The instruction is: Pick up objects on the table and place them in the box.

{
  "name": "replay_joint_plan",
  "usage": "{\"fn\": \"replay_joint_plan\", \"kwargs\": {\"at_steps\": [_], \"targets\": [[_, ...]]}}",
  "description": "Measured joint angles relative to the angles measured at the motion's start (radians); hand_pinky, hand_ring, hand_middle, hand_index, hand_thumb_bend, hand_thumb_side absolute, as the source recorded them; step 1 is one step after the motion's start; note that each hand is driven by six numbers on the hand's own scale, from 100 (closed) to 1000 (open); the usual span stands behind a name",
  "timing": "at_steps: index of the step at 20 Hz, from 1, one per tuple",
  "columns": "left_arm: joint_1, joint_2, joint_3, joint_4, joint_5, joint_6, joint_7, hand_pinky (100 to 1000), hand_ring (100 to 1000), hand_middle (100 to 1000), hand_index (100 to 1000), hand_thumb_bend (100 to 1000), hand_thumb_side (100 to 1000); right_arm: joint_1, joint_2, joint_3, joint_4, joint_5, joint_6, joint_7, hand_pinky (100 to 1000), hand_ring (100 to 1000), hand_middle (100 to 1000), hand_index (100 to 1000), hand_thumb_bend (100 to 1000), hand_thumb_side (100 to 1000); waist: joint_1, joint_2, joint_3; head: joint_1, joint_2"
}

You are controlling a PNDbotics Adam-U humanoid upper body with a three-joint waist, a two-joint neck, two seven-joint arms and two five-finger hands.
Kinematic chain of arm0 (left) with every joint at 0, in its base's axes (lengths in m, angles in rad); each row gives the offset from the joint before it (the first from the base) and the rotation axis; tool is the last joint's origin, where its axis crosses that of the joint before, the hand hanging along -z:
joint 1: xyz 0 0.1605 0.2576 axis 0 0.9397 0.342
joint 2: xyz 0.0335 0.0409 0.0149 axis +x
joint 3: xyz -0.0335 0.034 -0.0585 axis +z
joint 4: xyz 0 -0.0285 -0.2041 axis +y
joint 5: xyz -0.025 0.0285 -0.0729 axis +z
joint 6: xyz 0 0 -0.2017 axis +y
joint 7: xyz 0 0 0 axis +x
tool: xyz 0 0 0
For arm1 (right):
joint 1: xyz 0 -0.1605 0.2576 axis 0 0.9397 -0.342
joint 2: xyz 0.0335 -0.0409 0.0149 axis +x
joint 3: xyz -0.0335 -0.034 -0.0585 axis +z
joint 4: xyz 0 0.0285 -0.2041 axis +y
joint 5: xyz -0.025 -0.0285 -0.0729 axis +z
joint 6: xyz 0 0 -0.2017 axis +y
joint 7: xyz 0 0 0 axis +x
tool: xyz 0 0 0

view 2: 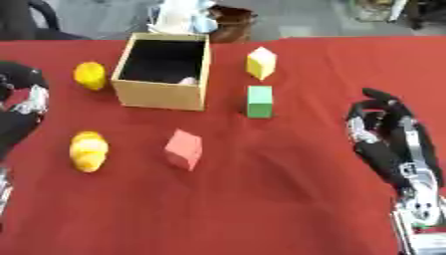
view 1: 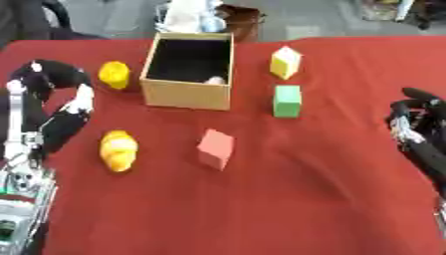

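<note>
worktop (view 1: 305, 209): red cloth covering it, all loose objects lying on it
box (view 1: 187, 94): open cardboard box sitting at the far centre-left, opening facing up; something small and pale showing at the bottom inside, can't make out what
yellow block (view 1: 285, 62): standing to the right of the box, tilted on a corner, not touching it
green block (view 1: 286, 101): sitting just nearer than the yellow block, right of the box's front corner, apart from both
pink block (view 1: 215, 149): lying nearer than the box, roughly mid-worktop, tilted, nothing touching it
small yellow object (view 1: 114, 74): rounded, sitting just beside the box's left wall
larger yellow-orange object (view 1: 118, 150): rounded, lumpy, lying nearer and left of the pink block, well apart from the box
left robot hand (view 1: 42, 79): showing at the left edge, beside the small yellow object but not touching it; fingers curling over, holding nothing
right robot hand (view 2: 376, 122): showing at the right side over bare cloth, well apart from every block; fingers bending inward, gripping nothing
objects outside the box: five sitting on the cloth
</note>
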Motion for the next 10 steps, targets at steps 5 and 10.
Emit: {"fn": "replay_joint_plan", "kwargs": {"at_steps": [5,10], "targets": [[0.000,0.000,0.000,0.001,0.000,-0.001,-0.002,659,568,538,547,202,100,0.001,0.000,0.000,0.000,0.000,0.000,0.000,609,596,638,826,100,422,0.000,0.000,0.000,0.002,0.005],[0.000,0.000,0.000,0.006,-0.003,-0.001,-0.006,660,569,540,550,211,100,0.001,0.000,0.000,0.000,0.000,0.001,-0.001,609,596,638,826,100,422,0.000,0.000,0.000,0.000,0.009]]}}
